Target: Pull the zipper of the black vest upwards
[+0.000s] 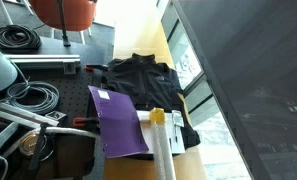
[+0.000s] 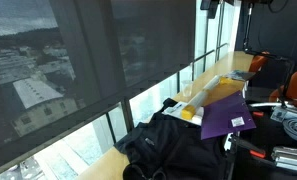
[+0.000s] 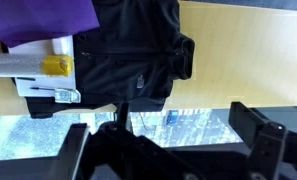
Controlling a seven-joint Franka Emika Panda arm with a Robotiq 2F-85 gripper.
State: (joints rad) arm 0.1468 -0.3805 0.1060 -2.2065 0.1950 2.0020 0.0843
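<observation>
The black vest [image 1: 143,80] lies rumpled on the wooden table, and shows in both exterior views [image 2: 173,150]. In the wrist view the vest [image 3: 128,50] fills the upper middle. The zipper [image 3: 128,46] is a faint dark seam across its front; I cannot make out the pull. My gripper [image 3: 168,140] is open and empty. Its two dark fingers stand wide apart at the bottom of the wrist view, well above the vest and off toward the window side of the table. I cannot make out the gripper in the first exterior view, but its fingers show at the top edge of the second.
A purple sheet [image 1: 118,120] overlaps one end of the vest. A white tube with a yellow cap [image 1: 160,130] lies beside it. Coiled black cables [image 1: 18,40] and an orange chair [image 1: 68,12] stand behind. A window with a mesh blind [image 2: 78,60] borders the table.
</observation>
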